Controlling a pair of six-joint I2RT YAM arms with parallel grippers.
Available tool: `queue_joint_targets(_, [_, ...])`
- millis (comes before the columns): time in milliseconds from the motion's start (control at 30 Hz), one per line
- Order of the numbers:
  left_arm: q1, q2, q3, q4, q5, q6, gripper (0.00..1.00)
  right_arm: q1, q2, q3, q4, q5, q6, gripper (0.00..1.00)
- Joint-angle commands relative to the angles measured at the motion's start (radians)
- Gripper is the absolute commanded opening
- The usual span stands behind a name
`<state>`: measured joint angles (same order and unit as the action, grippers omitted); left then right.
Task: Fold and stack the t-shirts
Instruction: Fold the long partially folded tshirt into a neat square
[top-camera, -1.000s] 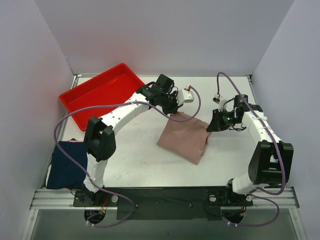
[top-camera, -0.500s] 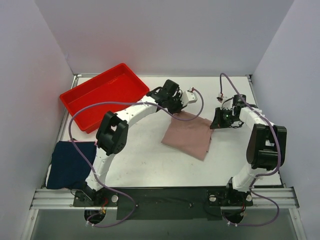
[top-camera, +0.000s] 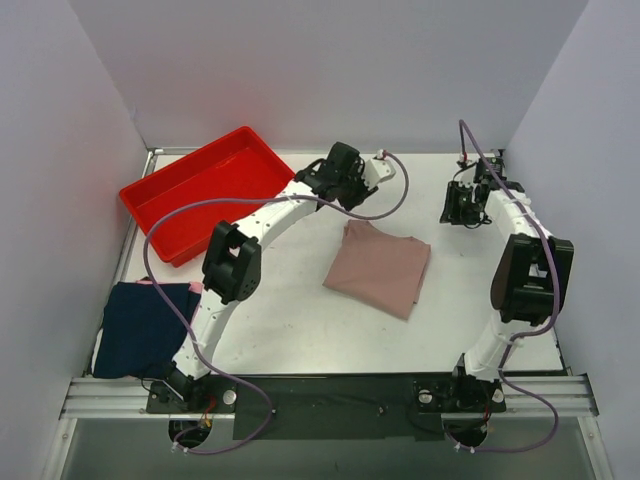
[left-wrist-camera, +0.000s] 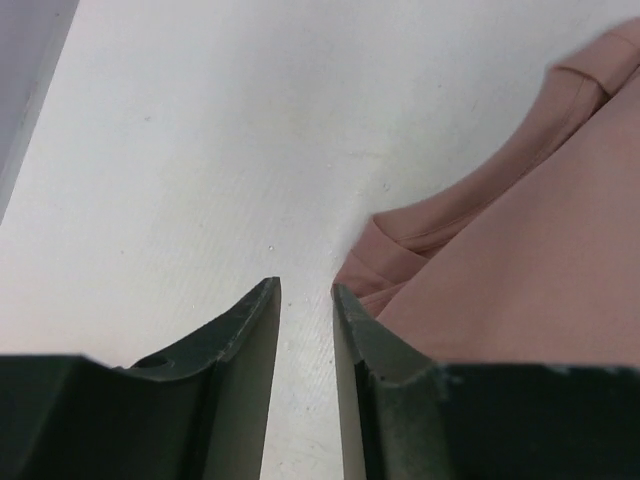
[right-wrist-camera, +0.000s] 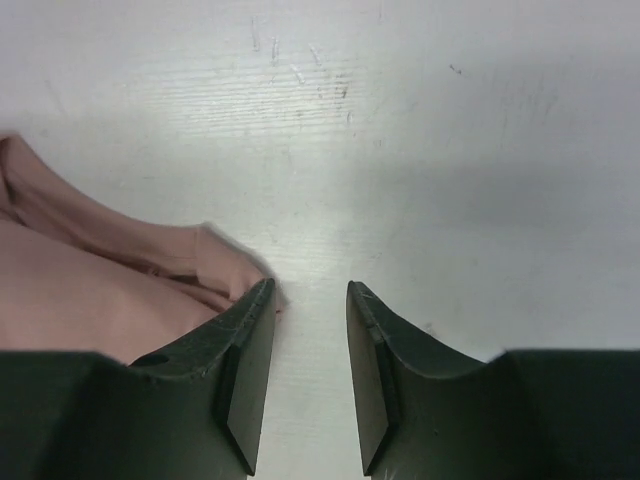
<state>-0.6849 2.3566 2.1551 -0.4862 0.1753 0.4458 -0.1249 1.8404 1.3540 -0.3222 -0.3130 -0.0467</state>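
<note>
On worktop (top-camera: 300, 330), pink shirt (top-camera: 380, 268): folded flat
Left pincer (left-wrist-camera: 305, 290): narrowly apart, empty, near pink shirt
Right pincer (right-wrist-camera: 310, 285): apart, empty, beside it

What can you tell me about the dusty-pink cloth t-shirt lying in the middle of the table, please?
The dusty-pink cloth t-shirt is folded into a rough four-sided bundle, lying flat and skewed on the white table between the two arms. Its cloth looks soft and matte, with layered folds and a hemmed edge at its far corners. No print shows. Only the table touches it: the left gripper and right gripper are open and apart from it.
</note>
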Motion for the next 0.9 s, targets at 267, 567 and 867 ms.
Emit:
queue_joint_targets(267, [0.005, -0.051, -0.022, -0.139, 0.377, -0.15, 0.24, 0.113, -0.245, -0.325, 0.064, -0.104, 0.369, 0.03])
queue_joint_targets(567, [0.022, 0.159, 0.141, -0.108, 0.107, -0.205, 0.11, 0.071, 0.057, -0.153, 0.031, -0.058, 0.392, 0.0])
queue_joint_targets(867, [0.034, 0.185, 0.173, 0.015, -0.075, -0.275, 0.22, 0.085, 0.212, 0.103, -0.129, 0.029, 0.323, 0.01])
